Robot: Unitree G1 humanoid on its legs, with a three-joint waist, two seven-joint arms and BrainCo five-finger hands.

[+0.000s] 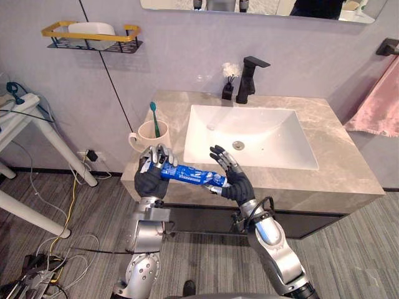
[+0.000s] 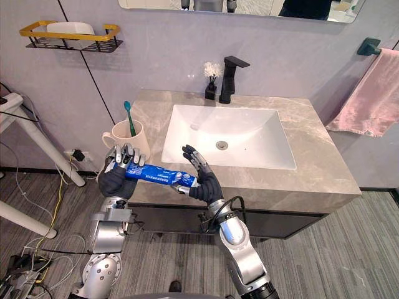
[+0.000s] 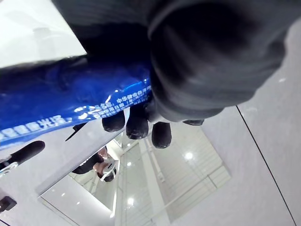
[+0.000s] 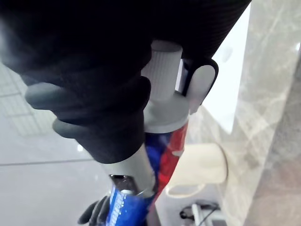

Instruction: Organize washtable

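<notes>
A blue toothpaste tube (image 1: pixel 187 175) hangs level in the air just before the front left corner of the marble washtable (image 1: pixel 336 168). My left hand (image 1: pixel 149 177) is shut on its flat end, with the fingers (image 3: pixel 136 125) curled over the blue tube (image 3: pixel 61 99). My right hand (image 1: pixel 232 182) is at the other end with its fingers straight and spread upward. The white cap (image 4: pixel 162 75) lies against its thumb and palm. Behind the hands, a cream cup (image 1: pixel 146 134) stands on the table's left edge with a teal toothbrush (image 1: pixel 153 115) in it.
A white sink (image 1: pixel 268 140) fills the middle of the table, with a black faucet (image 1: pixel 249 78) and a reed diffuser (image 1: pixel 229 84) behind it. A yellow-rimmed wall shelf (image 1: pixel 90 36) hangs upper left. A pink towel (image 1: pixel 380 106) hangs right. A white frame (image 1: pixel 37 124) stands left.
</notes>
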